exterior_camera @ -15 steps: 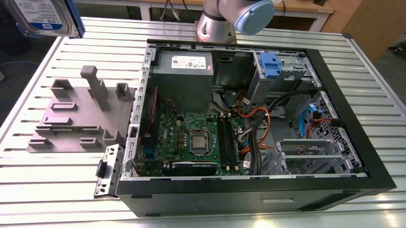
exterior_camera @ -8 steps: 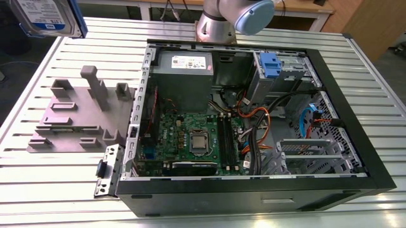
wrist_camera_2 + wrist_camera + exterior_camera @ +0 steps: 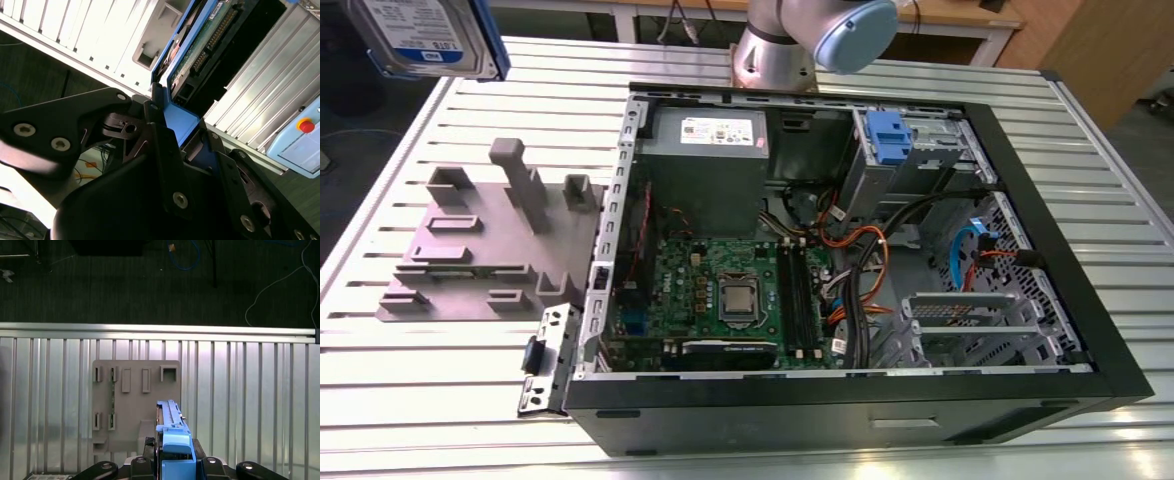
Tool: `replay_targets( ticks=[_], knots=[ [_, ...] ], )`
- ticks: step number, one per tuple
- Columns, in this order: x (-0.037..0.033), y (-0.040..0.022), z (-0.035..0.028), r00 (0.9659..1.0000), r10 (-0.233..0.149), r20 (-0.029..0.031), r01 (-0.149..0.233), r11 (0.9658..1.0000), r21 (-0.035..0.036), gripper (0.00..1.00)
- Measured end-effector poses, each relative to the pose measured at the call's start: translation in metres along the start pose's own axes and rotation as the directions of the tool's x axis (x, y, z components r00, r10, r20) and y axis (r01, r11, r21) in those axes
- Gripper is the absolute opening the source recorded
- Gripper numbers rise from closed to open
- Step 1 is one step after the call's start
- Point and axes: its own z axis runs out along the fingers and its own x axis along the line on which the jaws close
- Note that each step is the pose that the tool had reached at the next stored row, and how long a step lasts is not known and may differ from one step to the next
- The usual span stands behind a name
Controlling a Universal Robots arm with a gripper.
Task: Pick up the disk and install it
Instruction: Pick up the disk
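The disk (image 3: 427, 35) hangs in the air at the exterior view's upper left, above the table's far corner. Its white-and-blue label faces the camera and a blue carrier frames it. In the first wrist view the disk (image 3: 171, 432) stands edge-on over the grey fixture, and my gripper (image 3: 174, 462) is shut on the carrier's end. In the second wrist view the black fingers (image 3: 159, 145) clamp the blue carrier tab of the disk (image 3: 197, 47), whose green circuit board side shows.
An open black computer case (image 3: 1067, 290) lies on the slatted metal table (image 3: 440, 400), with the motherboard, cables and a grey power-supply box (image 3: 707, 130) inside. Another blue carrier (image 3: 887, 135) sits in a far bay. A grey slotted fixture (image 3: 480, 245) stands left of the case.
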Motion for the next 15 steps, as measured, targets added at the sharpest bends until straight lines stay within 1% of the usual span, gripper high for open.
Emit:
replay_targets(
  ticks=[15],
  knots=[
    [0.0, -0.0089, 0.0, 1.0, 0.0, 0.0, 0.0, 1.0, 0.0, 0.36]
  ],
)
